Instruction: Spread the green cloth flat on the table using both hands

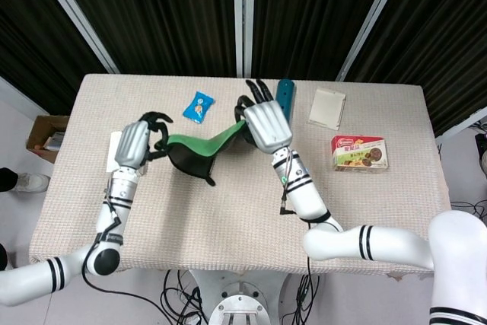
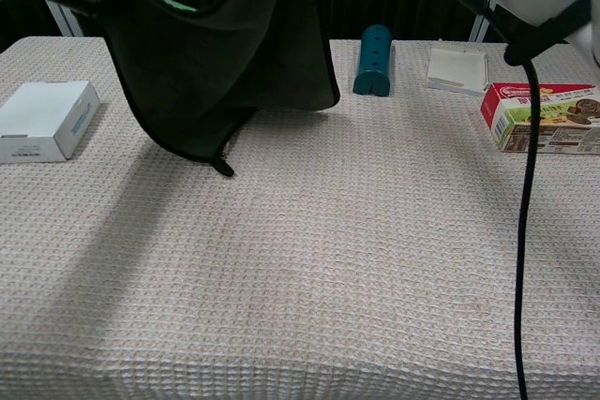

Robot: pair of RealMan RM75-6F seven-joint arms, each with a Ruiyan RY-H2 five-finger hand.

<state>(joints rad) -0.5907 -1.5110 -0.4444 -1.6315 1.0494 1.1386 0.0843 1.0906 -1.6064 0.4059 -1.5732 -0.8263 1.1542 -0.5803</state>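
Green cloth [image 1: 199,144]: it hangs between my two hands above the table [image 1: 228,211], sagging in the middle; in the chest view its underside looks dark and its lowest corner touches the table top.
My left hand [image 1: 137,144]: raised over the left part of the table, fingers curled around the cloth's left end, so I have that end in my grip. The chest view shows only my dark fingertips at the top left corner, with the cloth falling away from them.
My right hand [image 1: 266,125]: raised near the table's far middle, back of the hand toward the head camera, fingers pointing away from me. The cloth's right end runs under my palm and I hold it there; exactly how my fingers pinch it is hidden.
White box [image 2: 47,120]: lies flat at the table's left side, just beside the hanging cloth.
Blue packet [image 1: 198,106]: lies on the table beyond the cloth, between my hands.
Teal block [image 2: 374,60]: stands at the far edge, close behind my right hand.
White pad [image 1: 327,107]: lies to the right of the teal block.
Snack carton [image 1: 359,152]: red and green, near the right side, well apart from the cloth.
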